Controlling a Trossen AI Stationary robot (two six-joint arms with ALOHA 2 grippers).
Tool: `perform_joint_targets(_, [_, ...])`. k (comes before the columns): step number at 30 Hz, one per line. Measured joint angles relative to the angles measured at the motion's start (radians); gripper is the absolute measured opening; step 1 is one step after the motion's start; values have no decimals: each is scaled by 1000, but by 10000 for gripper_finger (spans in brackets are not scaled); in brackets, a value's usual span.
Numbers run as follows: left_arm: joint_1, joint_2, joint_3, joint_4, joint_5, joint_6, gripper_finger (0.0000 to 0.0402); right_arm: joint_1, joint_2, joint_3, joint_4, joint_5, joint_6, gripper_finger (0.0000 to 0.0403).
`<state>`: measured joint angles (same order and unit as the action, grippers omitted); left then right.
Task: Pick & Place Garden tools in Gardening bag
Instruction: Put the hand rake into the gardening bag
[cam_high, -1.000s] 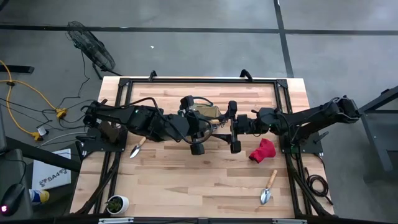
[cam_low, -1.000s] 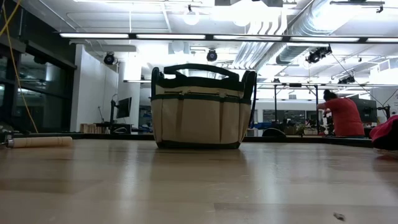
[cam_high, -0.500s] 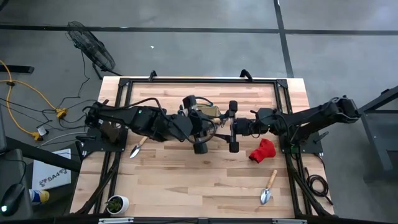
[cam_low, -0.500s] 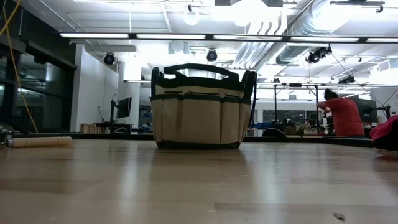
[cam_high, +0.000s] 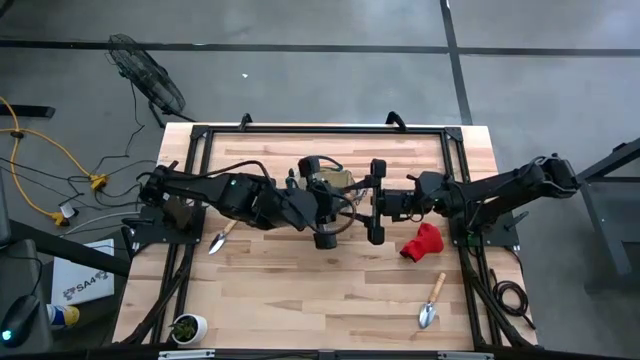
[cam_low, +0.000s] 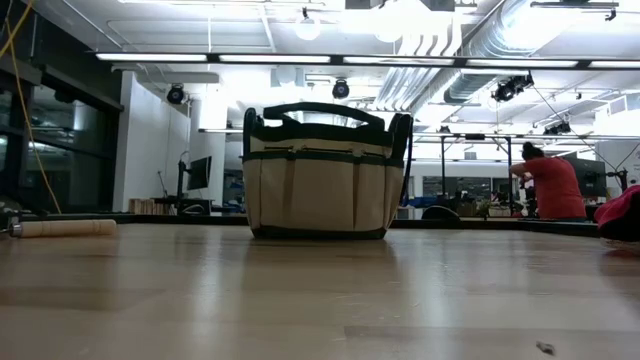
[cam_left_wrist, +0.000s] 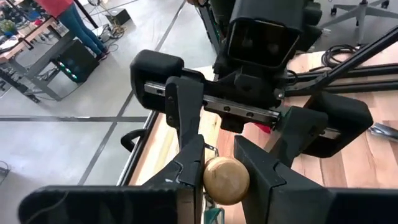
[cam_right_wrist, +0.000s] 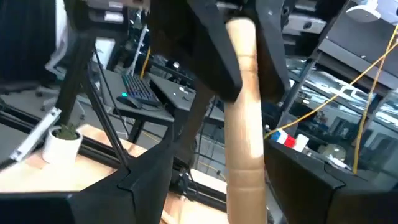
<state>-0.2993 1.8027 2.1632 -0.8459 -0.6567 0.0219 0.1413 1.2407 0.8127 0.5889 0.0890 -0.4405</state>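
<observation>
The beige gardening bag (cam_low: 325, 170) with green trim stands on its base mid-table and shows under both arms in the high view (cam_high: 335, 183). My left gripper (cam_high: 338, 208) is above it, shut on a wooden-handled tool (cam_right_wrist: 242, 124) whose head is hidden. My right gripper (cam_high: 360, 205) faces it, open, with a finger on each side of the handle (cam_right_wrist: 227, 186). One trowel (cam_high: 220, 240) lies at the left and another (cam_high: 430, 305) at the near right. The red glove (cam_high: 421, 242) lies on the table right of the bag. No shears show. My left gripper pinches the wooden handle between its two fingers, near the handle's rounded free end (cam_left_wrist: 226, 180). The fingers come from the table's left. The tool is lifted clear above the bag. My right gripper has one finger (cam_right_wrist: 292, 180) close beside the handle; I cannot tell whether it touches.
A small potted plant (cam_high: 187, 326) stands at the near left corner. A black frame (cam_high: 300, 130) runs round the table's edges. The tabletop (cam_high: 320, 290) near of the bag is bare wood. A person in red (cam_low: 550, 185) stands far off in the room.
My left gripper has gone a little toward the table's right edge, closer to my right gripper, carrying the tool with it. The bag has stayed still.
</observation>
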Motion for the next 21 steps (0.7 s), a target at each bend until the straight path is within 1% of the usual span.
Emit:
perform_joint_targets(4, [0, -4, 2, -11, -24, -4, 59, 5, -6, 0, -20, 63, -32, 243])
perform_joint_targets(11, [-2, -3, 2, -41, -66, -7, 59, 5, -69, 1, -158, 164, -26, 243])
perform_joint_targets(17, [-2, -3, 2, -123, -93, -60, 59, 5, -158, 2, -324, 188, 57, 243])
perform_joint_targets(21, [-2, -3, 2, -178, -81, -124, 59, 20, -221, 2, -488, 244, 147, 243])
